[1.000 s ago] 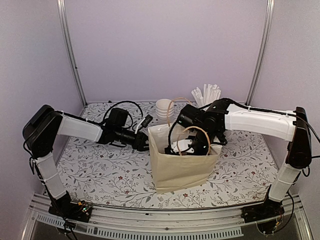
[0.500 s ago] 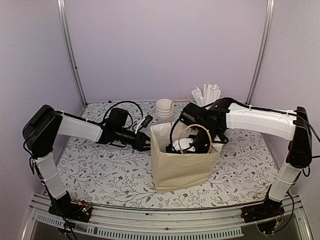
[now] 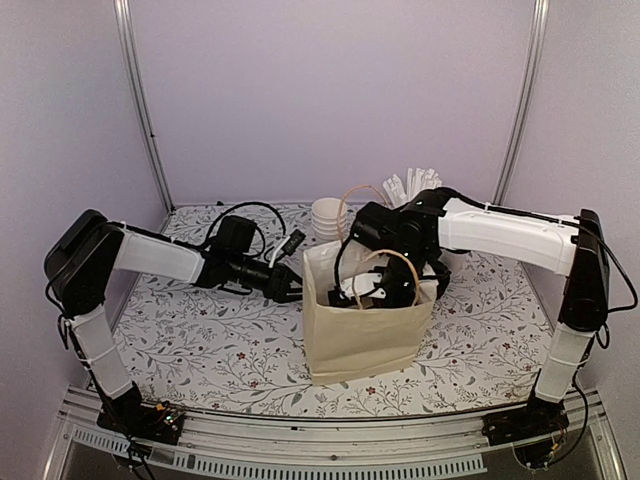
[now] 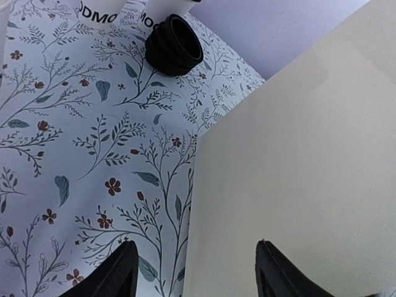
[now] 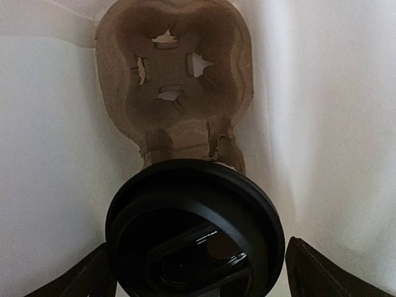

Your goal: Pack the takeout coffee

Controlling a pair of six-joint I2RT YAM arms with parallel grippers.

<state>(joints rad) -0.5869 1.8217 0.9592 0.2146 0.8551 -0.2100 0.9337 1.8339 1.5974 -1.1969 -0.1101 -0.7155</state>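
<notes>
My right gripper (image 3: 385, 292) is down inside the tall cream paper bag (image 3: 365, 335). Its fingers (image 5: 322, 269) are spread to either side of the takeout coffee's round black plastic lid (image 5: 195, 241). That cup sits at the near end of a brown moulded-pulp carrier (image 5: 176, 80) inside the bag. My left gripper (image 4: 192, 275) is spread and empty beside the bag's outer wall. Two white "MOO" paper cups (image 4: 99, 12) stand beyond it on the floral table (image 4: 93, 154).

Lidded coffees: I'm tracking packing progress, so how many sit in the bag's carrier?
1. One black-lidded cup stands in the pulp carrier inside the bag, in the pocket nearest the right wrist camera. The far pocket is empty. Any pockets beyond that view's edges are hidden.
</notes>
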